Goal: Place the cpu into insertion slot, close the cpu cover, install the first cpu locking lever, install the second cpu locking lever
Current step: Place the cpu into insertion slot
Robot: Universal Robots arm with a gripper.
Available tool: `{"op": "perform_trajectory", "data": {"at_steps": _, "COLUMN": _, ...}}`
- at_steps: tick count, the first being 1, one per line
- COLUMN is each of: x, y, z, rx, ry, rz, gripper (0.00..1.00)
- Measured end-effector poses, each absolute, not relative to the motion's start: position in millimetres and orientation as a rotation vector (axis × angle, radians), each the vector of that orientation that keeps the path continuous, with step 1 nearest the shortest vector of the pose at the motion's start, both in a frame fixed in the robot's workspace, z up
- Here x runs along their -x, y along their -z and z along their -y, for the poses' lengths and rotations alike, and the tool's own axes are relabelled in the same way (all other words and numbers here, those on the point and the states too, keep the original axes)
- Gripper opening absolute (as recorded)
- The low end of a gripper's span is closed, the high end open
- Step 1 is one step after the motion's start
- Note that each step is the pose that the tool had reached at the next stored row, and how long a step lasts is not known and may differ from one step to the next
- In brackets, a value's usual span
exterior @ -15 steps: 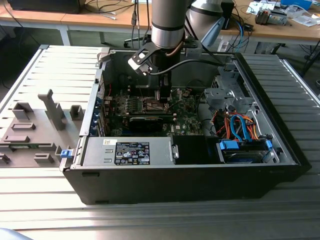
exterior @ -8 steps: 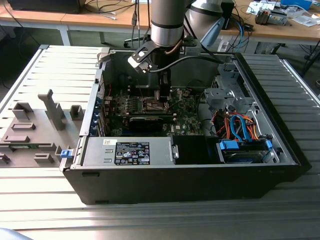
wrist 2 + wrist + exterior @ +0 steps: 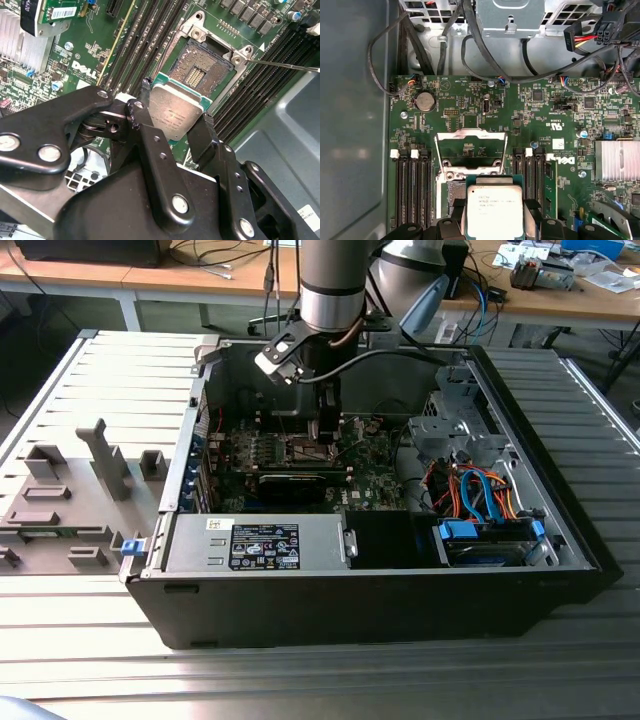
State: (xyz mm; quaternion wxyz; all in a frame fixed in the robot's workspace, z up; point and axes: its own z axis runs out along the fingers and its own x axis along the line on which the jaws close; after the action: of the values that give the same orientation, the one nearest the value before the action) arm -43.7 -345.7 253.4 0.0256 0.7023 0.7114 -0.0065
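Cpu (image 3: 177,119), one, clamped in the tool (image 3: 174,105) near one insertion slot (image 3: 197,75).

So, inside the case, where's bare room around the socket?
The insertion slot is bare, its cpu cover raised, the cpu in the jaws close by. Memory slots crowd both sides; the grey case panel beside one bank is bare.

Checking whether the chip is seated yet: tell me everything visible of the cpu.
The cpu is a small flat square with a silvery-grey metal top, faint print and a green rim. The gripper clamps two opposite edges with its black fingers, holding it top face up over one edge of the open insertion slot, not seated.
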Motion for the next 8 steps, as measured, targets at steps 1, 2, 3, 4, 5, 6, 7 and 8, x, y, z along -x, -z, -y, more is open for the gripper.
{"op": "perform_trajectory", "data": {"at_steps": 1, "x": 43.8, "y": -253.2, "z": 345.6, "rx": -2.17, "ry": 0.021, "rz": -2.199, "gripper": 0.54}}
{"op": "perform_trajectory", "data": {"at_steps": 2, "x": 43.8, "y": -253.2, "z": 345.4, "rx": -2.17, "ry": 0.024, "rz": -2.198, "gripper": 0.54}}
{"op": "perform_trajectory", "data": {"at_steps": 3, "x": 43.8, "y": -253.1, "z": 345.5, "rx": -2.168, "ry": 0.025, "rz": -2.197, "gripper": 0.54}}
{"op": "perform_trajectory", "data": {"at_steps": 4, "x": 43.8, "y": -253.1, "z": 345.5, "rx": -2.168, "ry": 0.026, "rz": -2.197, "gripper": 0.54}}
{"op": "perform_trajectory", "data": {"at_steps": 5, "x": 43.8, "y": -253.1, "z": 345.5, "rx": -2.168, "ry": 0.026, "rz": -2.197, "gripper": 0.54}}
{"op": "perform_trajectory", "data": {"at_steps": 6, "x": 43.8, "y": -253.0, "z": 345.4, "rx": -2.168, "ry": 0.026, "rz": -2.196, "gripper": 0.54}}
{"op": "perform_trajectory", "data": {"at_steps": 7, "x": 43.8, "y": -252.7, "z": 345.3, "rx": -2.167, "ry": 0.028, "rz": -2.196, "gripper": 0.54}}
{"op": "perform_trajectory", "data": {"at_steps": 8, "x": 43.8, "y": -252.3, "z": 345.2, "rx": -2.166, "ry": 0.03, "rz": -2.195, "gripper": 0.54}}
